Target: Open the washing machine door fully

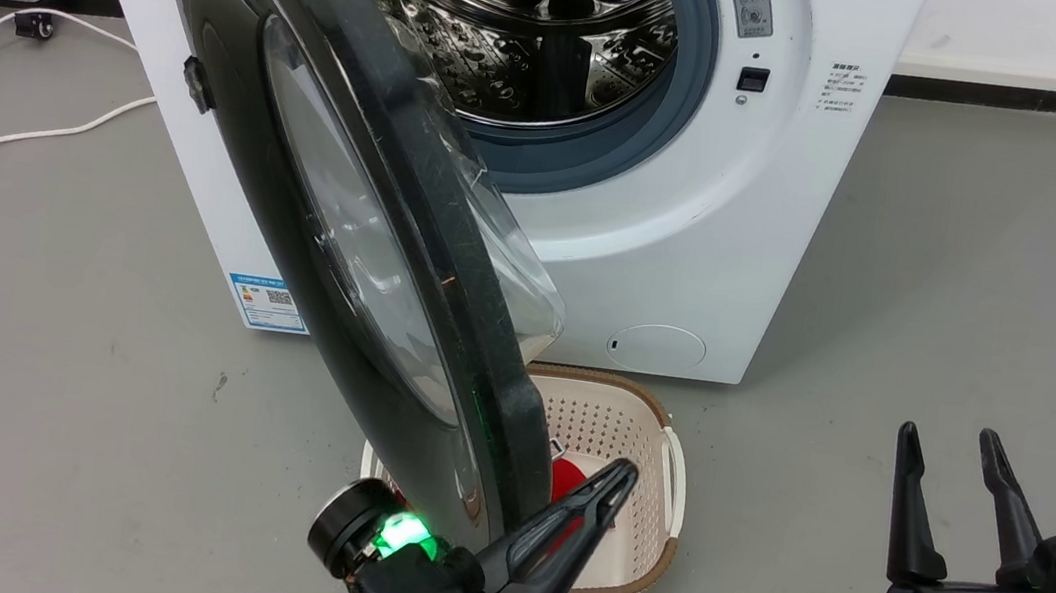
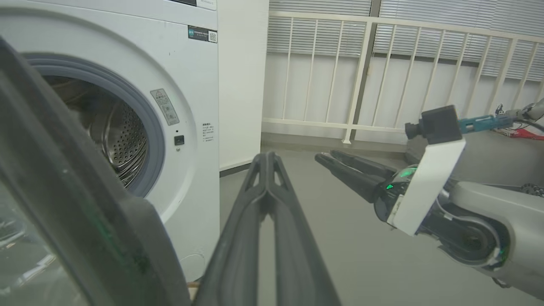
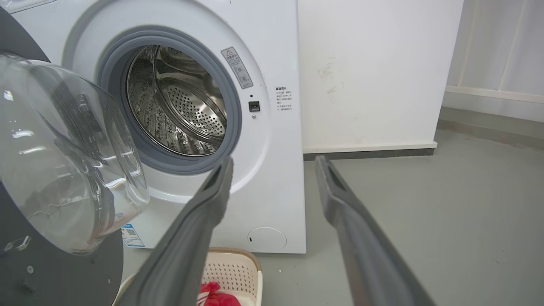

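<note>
Head view: a white washing machine point(image 1: 694, 257) is seen with the washing machine door point(image 1: 234, 150) swung partly open from its left side, edge-on, in front of a pale basket point(image 1: 634, 420). The left gripper point(image 1: 611, 483) is angled up and rightward just beside the door's lower rim, fingers pressed together on nothing. The right gripper point(image 1: 951, 444) is held well apart at lower right, fingers upright and spread.

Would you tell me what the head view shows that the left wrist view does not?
The head view adds white cables and a blue label. The left wrist view adds a pale railing with blinds behind. Both share the washing machine door swung out, the steel drum, the shut left gripper and the open right gripper.
</note>
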